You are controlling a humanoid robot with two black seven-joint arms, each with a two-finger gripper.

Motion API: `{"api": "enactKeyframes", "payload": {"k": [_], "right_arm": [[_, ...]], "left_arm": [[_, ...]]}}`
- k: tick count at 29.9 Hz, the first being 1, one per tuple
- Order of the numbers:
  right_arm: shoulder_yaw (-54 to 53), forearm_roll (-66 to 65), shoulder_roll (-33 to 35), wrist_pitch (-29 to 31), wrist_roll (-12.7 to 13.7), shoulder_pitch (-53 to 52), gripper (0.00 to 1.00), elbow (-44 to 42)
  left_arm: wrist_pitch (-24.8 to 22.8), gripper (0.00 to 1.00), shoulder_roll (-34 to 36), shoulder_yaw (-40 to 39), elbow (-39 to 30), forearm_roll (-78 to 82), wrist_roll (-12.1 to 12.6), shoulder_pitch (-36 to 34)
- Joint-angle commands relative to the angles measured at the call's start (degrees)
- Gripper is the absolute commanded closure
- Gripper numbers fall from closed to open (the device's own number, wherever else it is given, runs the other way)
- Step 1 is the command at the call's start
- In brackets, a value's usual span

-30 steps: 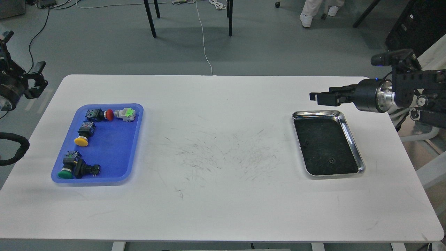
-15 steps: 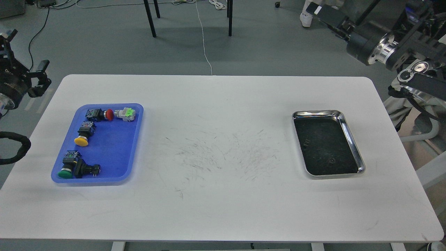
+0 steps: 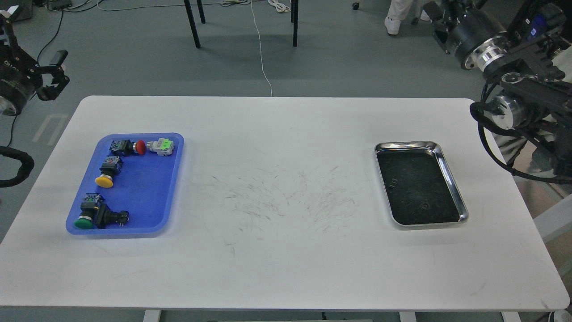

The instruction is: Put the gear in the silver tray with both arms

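Grey-green floor [image 3: 134, 67]; white scuffed table [image 3: 277, 250] with rounded corners; black furniture legs [image 3: 193, 24] beyond it; white cable [image 3: 261, 53] trailing across floor; a bystander's white shoes [image 3: 393, 24] at far edge.

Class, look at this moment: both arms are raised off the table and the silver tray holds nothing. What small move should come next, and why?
Probably lower the left gripper toward the blue tray, which holds the parts, such as the yellow button. The silver tray is empty, and the left gripper is the nearer one.
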State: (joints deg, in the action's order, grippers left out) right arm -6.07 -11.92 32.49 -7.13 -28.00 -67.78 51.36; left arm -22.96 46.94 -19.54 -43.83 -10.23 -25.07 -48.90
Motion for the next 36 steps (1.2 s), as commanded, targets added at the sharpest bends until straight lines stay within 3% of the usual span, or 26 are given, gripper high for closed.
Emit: {"api": "enactKeyframes", "payload": {"k": [1, 4, 9, 14, 17, 25, 36], "right_arm": [[-0.26, 0.32, -1.81, -0.25, 0.0, 2.3, 0.06, -3.1], [0.01, 0.23, -4.97, -1.22, 0.0, 3.09, 0.05, -5.65], [-2.18, 0.84, -6.74, -1.14, 0.22, 4.06, 0.03, -5.83], [-9.21, 6.54, -9.46, -0.35, 4.87, 6.69, 0.02, -5.31], [-11.68, 9.28, -10.17, 0.1, 5.85, 8.1, 0.02, -5.31], [-12.91, 10.6, -12.62, -0.17, 5.85, 8.28, 0.02, -5.39], [-13.0, 10.6, -12.72, -0.17, 5.76, 8.54, 0.02, -5.48]], "left_arm": [[-0.07, 0.02, -1.75, 1.95, 1.28, 0.12, 0.37, -0.4], [-0.07, 0.01, -4.04, 3.19, 3.39, 0.03, 1.68, -2.41], [0.28, 0.01, -9.14, 2.58, 4.54, -0.05, 6.78, -4.35], [0.63, 0.01, -9.93, 3.36, 5.24, 0.03, 7.22, -4.97], [0.54, 0.01, -11.69, 4.33, 5.94, -0.05, 9.76, -5.15], [3.0, 0.01, -12.66, 2.22, 6.21, -0.67, 10.04, -5.85], [2.75, 0.01, -12.83, 1.96, 5.77, -0.05, 10.21, -5.85]]}}
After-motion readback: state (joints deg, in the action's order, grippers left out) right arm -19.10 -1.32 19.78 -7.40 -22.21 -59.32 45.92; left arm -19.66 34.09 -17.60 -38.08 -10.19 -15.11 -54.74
